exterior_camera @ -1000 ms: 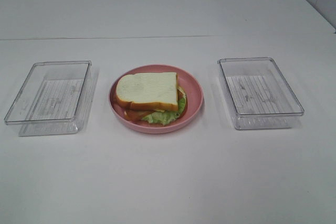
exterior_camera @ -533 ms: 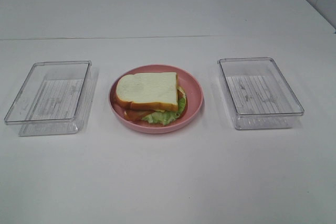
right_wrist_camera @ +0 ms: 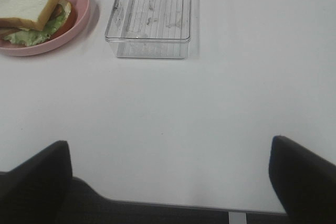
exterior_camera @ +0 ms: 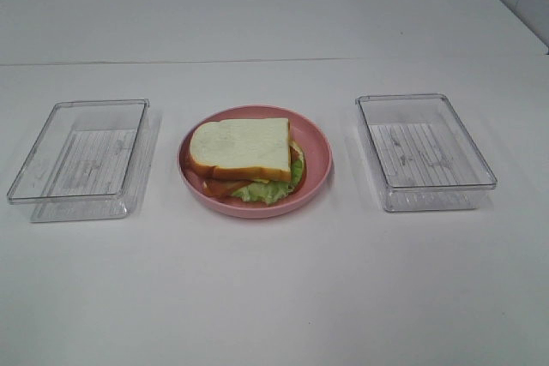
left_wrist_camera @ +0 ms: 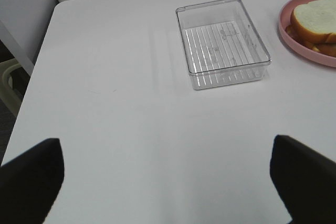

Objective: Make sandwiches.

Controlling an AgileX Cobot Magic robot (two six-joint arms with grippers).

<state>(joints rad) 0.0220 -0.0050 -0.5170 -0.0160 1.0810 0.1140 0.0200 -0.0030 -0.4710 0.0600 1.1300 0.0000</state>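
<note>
The sandwich [exterior_camera: 244, 153] lies on a round pink plate [exterior_camera: 316, 153] in the middle of the table: white bread on top, green lettuce and reddish-brown bacon sticking out below. It also shows in the left wrist view [left_wrist_camera: 315, 20] and the right wrist view [right_wrist_camera: 31, 11]. Neither gripper shows in the exterior high view. My left gripper [left_wrist_camera: 168, 182] is open and empty, over the table's near left part. My right gripper [right_wrist_camera: 170, 179] is open and empty, at the table's near right edge. Both are far from the plate.
An empty clear plastic tray [exterior_camera: 81, 159] stands left of the plate, seen also in the left wrist view [left_wrist_camera: 220, 41]. A second empty clear tray [exterior_camera: 424, 150] stands right of it, seen in the right wrist view [right_wrist_camera: 152, 15]. The table's front edge [right_wrist_camera: 173, 204] is below my right gripper.
</note>
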